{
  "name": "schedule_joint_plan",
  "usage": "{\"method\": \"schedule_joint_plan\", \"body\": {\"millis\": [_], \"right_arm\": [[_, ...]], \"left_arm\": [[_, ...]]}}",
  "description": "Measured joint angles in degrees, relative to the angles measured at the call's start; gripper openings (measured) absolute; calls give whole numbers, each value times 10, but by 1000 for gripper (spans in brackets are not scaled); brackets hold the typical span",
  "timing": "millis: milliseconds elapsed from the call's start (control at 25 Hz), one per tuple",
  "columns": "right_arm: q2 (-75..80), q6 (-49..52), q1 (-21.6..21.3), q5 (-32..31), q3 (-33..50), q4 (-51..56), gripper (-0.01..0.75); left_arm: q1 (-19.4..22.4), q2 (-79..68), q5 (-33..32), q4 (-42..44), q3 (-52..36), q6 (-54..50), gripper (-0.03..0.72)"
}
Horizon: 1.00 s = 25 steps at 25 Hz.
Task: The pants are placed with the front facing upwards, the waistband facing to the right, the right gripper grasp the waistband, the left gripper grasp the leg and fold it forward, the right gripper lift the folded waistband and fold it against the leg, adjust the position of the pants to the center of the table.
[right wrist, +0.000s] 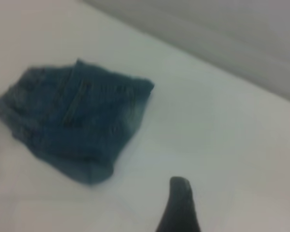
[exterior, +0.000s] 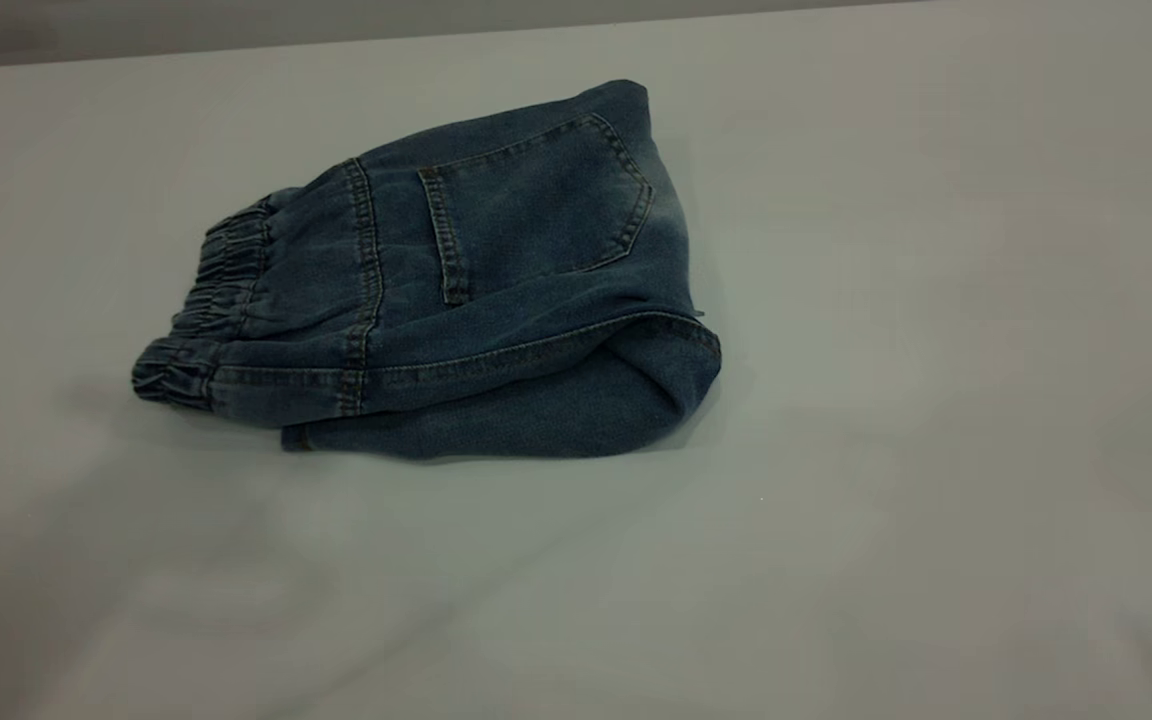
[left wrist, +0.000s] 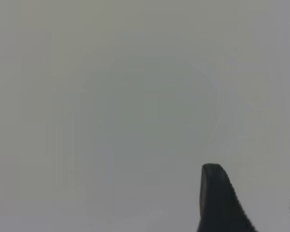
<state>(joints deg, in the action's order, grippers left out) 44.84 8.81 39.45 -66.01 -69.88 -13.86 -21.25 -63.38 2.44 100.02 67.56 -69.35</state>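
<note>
One folded bundle is what you have in front of you: the pants (exterior: 476,290) lie on the surface (exterior: 936,400) in the exterior view, a little left of its middle and toward the far edge. They are blue denim with tan stitching, and the side facing up carries a back patch pocket (exterior: 536,200), so you are looking at the seat, not the front. The waistband (exterior: 206,320) sits at the left end, gathered into dark ruffles, with a vertical double seam just beside it. At the right end the fabric rounds over in a soft fold, and a lower layer of denim, the leg (exterior: 536,410), shows beneath the top layer along the near edge, its hem curving up at the right. The cloth looks slightly faded near the right fold.

Your left tool (left wrist: 253,203) hangs over bare surface (left wrist: 135,96), well apart from the pants; two dark fingertips (left wrist: 217,198) show with a clear gap between them, so it stands spread and holds nothing.

Your right tool (right wrist: 179,208) is also off the pants (right wrist: 77,121), which lie away from it on the surface (right wrist: 222,130). Only one dark fingertip shows there, so you cannot tell how wide it stands.
</note>
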Motion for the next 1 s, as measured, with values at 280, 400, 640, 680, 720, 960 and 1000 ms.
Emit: {"method": "schedule_joint_plan", "body": {"millis": [280,400,640,680,720,960,1000], "right_arm": [[-218,24,0,24,199,-11,481],[-288,49,0,28,276,16,481],[-358,47,0,30,382,64,481],[-359,43,0,31,394,74,481],[-361,38,0,37,402,82,481],[-362,28,0,47,408,88,481],[-362,28,0,47,408,88,481]], "left_arm": [[0,30,45,0,0,-17,288],[0,44,60,0,-15,-54,286],[0,105,60,0,-101,-88,286],[0,120,60,0,-118,-98,286],[0,133,60,0,-137,-111,286],[0,246,60,0,-238,-154,286],[0,264,60,0,-253,-157,286]]}}
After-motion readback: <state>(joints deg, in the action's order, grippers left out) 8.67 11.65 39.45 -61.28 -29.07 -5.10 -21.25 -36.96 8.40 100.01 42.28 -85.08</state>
